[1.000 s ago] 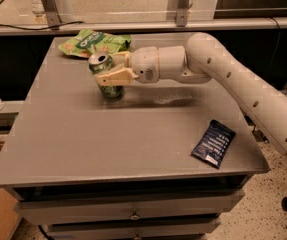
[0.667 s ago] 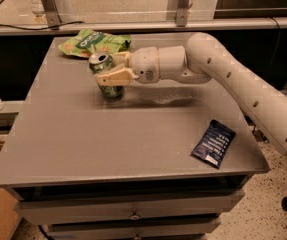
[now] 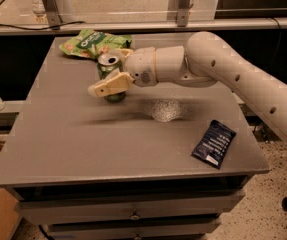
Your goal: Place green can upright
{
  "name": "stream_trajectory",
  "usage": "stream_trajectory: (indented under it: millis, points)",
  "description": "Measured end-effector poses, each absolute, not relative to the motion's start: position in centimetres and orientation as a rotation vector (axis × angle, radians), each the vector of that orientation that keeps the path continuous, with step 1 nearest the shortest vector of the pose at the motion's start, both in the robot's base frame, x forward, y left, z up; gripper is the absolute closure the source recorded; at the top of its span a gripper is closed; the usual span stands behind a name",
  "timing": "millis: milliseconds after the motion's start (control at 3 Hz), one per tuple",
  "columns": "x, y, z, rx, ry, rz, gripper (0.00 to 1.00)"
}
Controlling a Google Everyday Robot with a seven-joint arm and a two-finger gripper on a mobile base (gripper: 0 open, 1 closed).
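The green can (image 3: 106, 72) stands upright at the back middle of the grey table (image 3: 83, 144), silver top up, its base at the table surface. My gripper (image 3: 106, 73) reaches in from the right and is open around the can. One tan finger (image 3: 111, 85) crosses its front and the other finger (image 3: 124, 52) lies behind its top. The lower part of the can shows below the front finger.
A flat crinkled green snack bag (image 3: 90, 43) lies just behind the can at the table's back edge. A dark blue packet (image 3: 213, 143) lies near the front right corner. My white arm (image 3: 233, 69) spans the right side above the table.
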State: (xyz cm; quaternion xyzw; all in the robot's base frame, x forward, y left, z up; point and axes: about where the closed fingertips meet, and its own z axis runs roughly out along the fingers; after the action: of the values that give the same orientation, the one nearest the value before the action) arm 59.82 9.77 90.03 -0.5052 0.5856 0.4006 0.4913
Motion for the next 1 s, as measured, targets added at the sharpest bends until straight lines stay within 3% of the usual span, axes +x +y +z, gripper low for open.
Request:
stream_trajectory:
  millis: [1000]
  points:
    - [55.6, 10.8, 92.8, -1.130, 1.522, 0.784, 0.00]
